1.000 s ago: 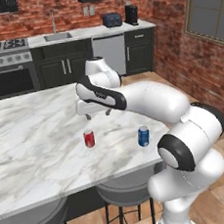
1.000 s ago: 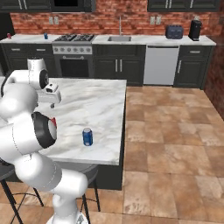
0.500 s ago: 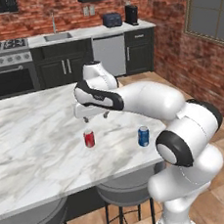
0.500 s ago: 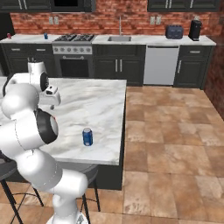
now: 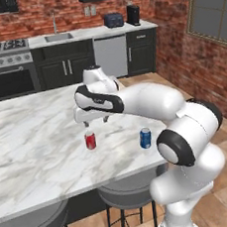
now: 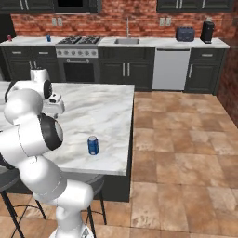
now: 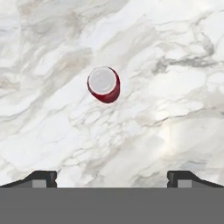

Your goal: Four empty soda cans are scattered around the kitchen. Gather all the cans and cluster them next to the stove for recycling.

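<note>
Red brick walls (image 6: 139, 21), dk cabinets (image 6: 125, 69), tan tile floor (image 6: 186, 153)

No lettering, brand, number or sign can be read anywhere. The red soda can (image 7: 104, 84) below the open gripper (image 5: 95, 121) shows a plain red side and a blank silver top. The blue soda can (image 5: 145, 138) off to the gripper's side carries a white band, too small and blurred to show any text.
</note>
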